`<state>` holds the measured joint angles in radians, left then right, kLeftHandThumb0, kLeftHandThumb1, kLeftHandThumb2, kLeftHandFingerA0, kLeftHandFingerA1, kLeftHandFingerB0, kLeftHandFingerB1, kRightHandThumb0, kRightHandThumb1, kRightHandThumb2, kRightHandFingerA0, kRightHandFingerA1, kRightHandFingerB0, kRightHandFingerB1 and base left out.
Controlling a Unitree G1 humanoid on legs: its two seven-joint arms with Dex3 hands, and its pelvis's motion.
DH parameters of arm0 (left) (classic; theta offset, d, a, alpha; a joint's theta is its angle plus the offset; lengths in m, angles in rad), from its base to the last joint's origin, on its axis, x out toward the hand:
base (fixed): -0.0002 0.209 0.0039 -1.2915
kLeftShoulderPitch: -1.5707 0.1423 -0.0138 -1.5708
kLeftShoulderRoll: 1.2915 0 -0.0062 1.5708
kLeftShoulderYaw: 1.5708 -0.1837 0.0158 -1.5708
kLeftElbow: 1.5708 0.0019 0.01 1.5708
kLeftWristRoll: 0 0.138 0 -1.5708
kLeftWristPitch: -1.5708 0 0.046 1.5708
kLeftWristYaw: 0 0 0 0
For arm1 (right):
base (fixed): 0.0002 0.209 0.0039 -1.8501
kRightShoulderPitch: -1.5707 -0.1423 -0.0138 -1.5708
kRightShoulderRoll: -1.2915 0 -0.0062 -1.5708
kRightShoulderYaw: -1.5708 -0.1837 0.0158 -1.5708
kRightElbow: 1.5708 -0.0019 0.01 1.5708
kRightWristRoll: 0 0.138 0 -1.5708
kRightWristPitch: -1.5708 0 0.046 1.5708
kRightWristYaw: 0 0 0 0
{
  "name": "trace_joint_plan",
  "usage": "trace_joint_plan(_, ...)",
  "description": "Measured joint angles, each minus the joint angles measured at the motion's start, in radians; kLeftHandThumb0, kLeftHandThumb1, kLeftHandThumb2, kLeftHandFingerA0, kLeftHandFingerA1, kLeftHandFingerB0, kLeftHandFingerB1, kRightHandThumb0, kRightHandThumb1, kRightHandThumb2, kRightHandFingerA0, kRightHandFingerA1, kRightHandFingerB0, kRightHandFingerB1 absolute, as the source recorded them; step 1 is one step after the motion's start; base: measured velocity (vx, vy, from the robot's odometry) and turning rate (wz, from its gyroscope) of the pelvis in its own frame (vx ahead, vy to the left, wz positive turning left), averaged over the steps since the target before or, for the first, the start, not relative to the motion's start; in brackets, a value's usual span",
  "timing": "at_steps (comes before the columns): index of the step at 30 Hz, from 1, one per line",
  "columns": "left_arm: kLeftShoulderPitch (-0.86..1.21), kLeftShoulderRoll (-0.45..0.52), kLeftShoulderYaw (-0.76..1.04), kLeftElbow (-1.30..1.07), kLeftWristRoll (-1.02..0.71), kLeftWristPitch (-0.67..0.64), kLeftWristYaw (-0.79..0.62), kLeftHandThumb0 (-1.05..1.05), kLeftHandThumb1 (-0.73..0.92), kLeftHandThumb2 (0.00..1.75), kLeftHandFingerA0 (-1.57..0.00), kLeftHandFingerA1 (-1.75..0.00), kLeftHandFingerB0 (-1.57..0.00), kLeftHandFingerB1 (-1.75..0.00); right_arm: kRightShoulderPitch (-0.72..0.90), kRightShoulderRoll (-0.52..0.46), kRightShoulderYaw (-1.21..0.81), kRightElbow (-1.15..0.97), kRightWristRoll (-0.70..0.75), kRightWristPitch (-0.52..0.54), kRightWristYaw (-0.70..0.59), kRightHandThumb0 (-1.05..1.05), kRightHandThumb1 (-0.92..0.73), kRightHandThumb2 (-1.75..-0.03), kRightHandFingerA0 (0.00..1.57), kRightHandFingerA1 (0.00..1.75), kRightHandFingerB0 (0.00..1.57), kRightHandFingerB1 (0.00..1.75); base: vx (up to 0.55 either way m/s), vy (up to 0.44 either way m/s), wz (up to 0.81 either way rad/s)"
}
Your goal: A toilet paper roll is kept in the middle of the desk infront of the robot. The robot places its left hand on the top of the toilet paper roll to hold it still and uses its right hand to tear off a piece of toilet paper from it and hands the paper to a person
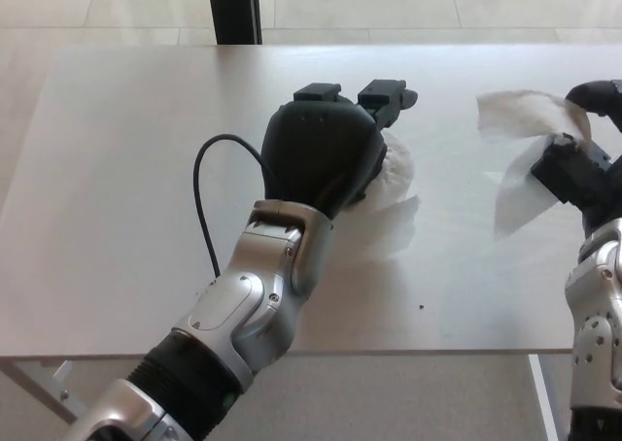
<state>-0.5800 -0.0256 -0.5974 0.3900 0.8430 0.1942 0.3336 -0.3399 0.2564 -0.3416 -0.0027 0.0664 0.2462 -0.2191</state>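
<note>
My left hand (326, 150) lies palm down on top of the white toilet paper roll (394, 174) in the middle of the desk (117, 169), covering most of it. Only the roll's right side shows under the fingers. At the right edge of the view my right hand (583, 159) is shut on a torn piece of toilet paper (520, 130), held above the desk and apart from the roll. The sheet hangs loose to the left of the hand.
A black cable (202, 198) loops beside my left forearm. A dark post (233, 9) stands behind the desk's far edge. Pale floor tiles lie beyond. A small dark speck (420, 306) sits near the desk's front edge.
</note>
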Motion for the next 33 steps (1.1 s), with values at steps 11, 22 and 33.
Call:
trace_joint_plan(11,0.036,0.013,-0.004,-0.008,0.001,0.000,-0.002,-0.11,0.59,0.68,-0.53,-0.63,-0.46,-0.49,0.000,0.000,-0.015,-0.054,0.155,0.068,-0.064,-0.10,-0.69,-1.32,1.15,1.25,1.09,1.21,0.00,0.000,0.00)
trace_joint_plan(22,0.051,0.015,0.031,-0.025,-0.015,0.000,-0.022,-0.19,0.64,0.65,-0.76,-1.43,-0.43,-0.48,-0.062,-0.038,-0.042,-0.070,0.248,0.146,-0.101,-0.20,-0.45,-1.37,1.04,1.75,0.78,1.66,0.00,0.000,0.00)
trace_joint_plan(33,0.064,0.009,0.078,-0.069,-0.043,0.000,-0.073,-0.21,0.61,0.62,-0.83,-1.32,-0.47,-0.50,-0.094,-0.342,-0.014,-0.060,0.238,0.165,-0.003,-0.23,-0.43,-1.18,1.27,1.39,1.02,1.21,0.00,0.000,0.00)
